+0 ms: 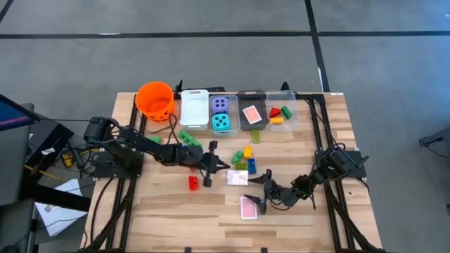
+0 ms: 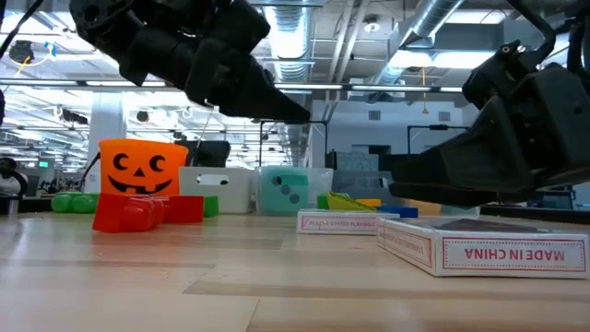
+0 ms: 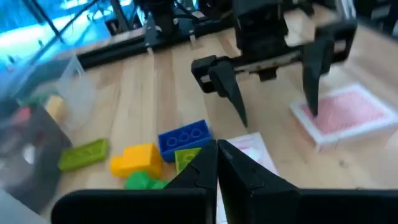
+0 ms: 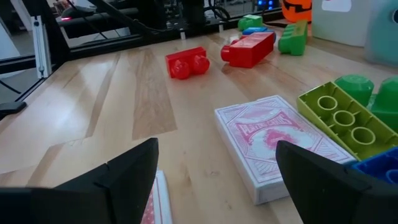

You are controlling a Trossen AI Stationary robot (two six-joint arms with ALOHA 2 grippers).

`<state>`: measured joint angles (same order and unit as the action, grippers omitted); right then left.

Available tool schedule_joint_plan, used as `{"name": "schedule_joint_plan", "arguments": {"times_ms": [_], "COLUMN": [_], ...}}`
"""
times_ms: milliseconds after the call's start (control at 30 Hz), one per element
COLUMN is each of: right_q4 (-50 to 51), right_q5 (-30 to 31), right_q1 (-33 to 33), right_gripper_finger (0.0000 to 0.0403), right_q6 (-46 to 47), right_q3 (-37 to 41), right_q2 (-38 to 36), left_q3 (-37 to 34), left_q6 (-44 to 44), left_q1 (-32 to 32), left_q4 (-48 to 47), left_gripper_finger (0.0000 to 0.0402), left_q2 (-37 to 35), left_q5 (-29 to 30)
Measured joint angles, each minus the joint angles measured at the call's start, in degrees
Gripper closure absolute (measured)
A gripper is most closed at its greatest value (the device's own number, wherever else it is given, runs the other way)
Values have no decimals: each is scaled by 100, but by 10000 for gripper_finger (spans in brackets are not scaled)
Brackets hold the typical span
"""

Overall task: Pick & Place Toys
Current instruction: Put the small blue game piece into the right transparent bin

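Observation:
My left gripper [image 1: 223, 167] is shut and empty above the table's middle; in its wrist view [image 3: 217, 155] it points toward my right gripper. My right gripper [image 1: 259, 191] is open and empty, low over the table between two pink-backed card decks. One deck [image 1: 238, 177] lies flat ahead of its fingers [image 4: 267, 143]. The other deck [image 1: 249, 208] lies flat toward the near edge. A red brick [image 1: 193, 183] lies left of them. Yellow [image 1: 247, 151], green [image 1: 239, 156] and blue [image 1: 251, 166] bricks lie together on the table.
An orange bucket [image 1: 156, 100] and a row of bins [image 1: 195, 107] stand along the far edge. The bins hold a purple and a teal die [image 1: 221, 121], a pink card [image 1: 252, 114] and bricks [image 1: 280, 112]. Green bricks [image 1: 187, 135] lie near the bins.

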<state>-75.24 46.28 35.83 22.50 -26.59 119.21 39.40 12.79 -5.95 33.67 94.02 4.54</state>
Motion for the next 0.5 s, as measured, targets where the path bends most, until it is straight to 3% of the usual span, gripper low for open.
{"name": "schedule_joint_plan", "arguments": {"times_ms": [233,500], "right_q4": [-7,-17], "right_q5": [-204,-313], "right_q1": [1,1], "right_gripper_finger": [85,85], "right_q6": [63,151], "right_q3": [-3,-4], "right_q2": [1,-1], "left_q3": [2,6], "left_q6": [-1769,-2395], "left_q1": [151,148], "left_q4": [-59,726], "left_gripper_finger": [329,207], "left_q2": [261,1187], "left_q5": [-80,-198]}}
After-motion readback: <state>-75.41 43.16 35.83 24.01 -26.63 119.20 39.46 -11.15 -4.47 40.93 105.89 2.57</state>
